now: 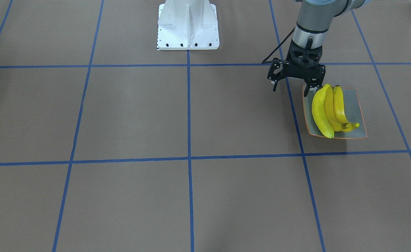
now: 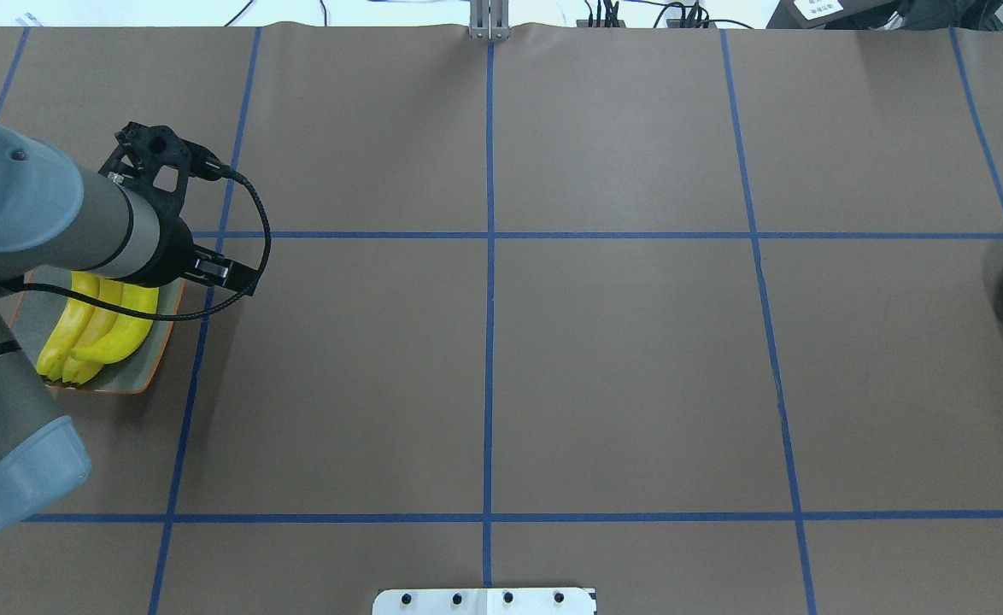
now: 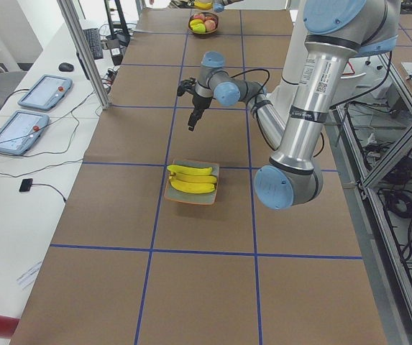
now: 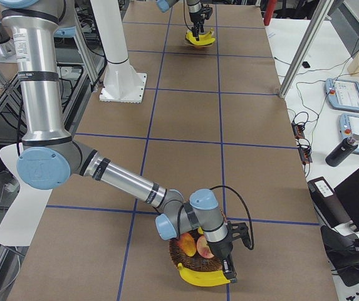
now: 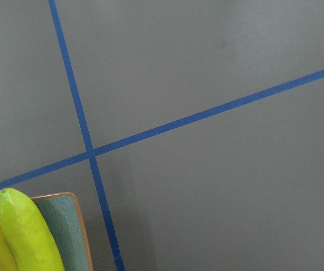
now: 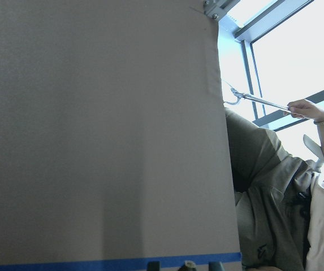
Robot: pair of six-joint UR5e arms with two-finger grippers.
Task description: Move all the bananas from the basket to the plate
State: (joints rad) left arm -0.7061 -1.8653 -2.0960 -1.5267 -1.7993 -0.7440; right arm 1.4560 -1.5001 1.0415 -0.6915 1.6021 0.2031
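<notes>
Last banana (image 4: 203,276) lies at the basket's (image 4: 178,254) near rim, long axis across the surface, with the right jaws down at its operator-side end (clamped or not: can't tell from the side view). Other bananas (image 1: 326,110) sit on the plate (image 1: 359,105), well apart at the far end. Left jaws hang apart and empty over its robot-side corner.

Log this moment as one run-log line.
left gripper: open, empty, by plate corner | bananas: three visible on plate | right gripper: at basket by one banana, grip unclear | task: unfinished
</notes>
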